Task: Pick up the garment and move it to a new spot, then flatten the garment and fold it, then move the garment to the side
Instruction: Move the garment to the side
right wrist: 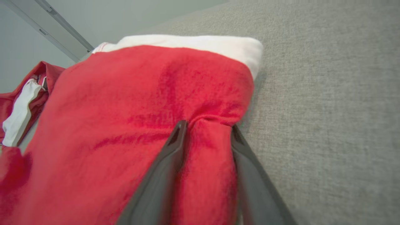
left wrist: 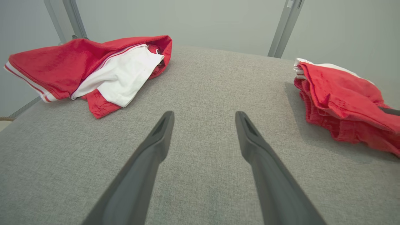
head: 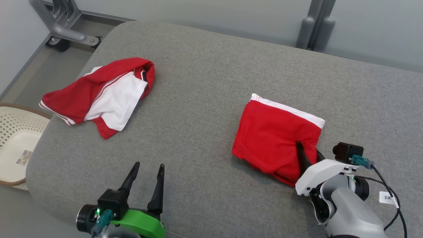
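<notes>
The garment (head: 274, 132) is a folded red piece with a white band along its far edge, lying at the right of the grey padded table (head: 205, 82). My right gripper (head: 308, 147) is at its near right corner. In the right wrist view the two dark fingers (right wrist: 175, 147) stand apart on either side of a raised ridge of the garment (right wrist: 140, 93), both touching the cloth, and the right gripper (right wrist: 207, 125) is open. My left gripper (head: 149, 164) hovers open and empty over the table's near left part. The left wrist view has the left gripper (left wrist: 204, 114) over bare grey cloth, with the garment (left wrist: 337, 90) off to the right.
A second, crumpled red and white garment (head: 99, 92) lies at the table's far left, also in the left wrist view (left wrist: 78, 65). A pale woven basket (head: 13, 142) stands on the floor past the left edge. A wheeled metal frame (head: 62, 29) stands behind the table.
</notes>
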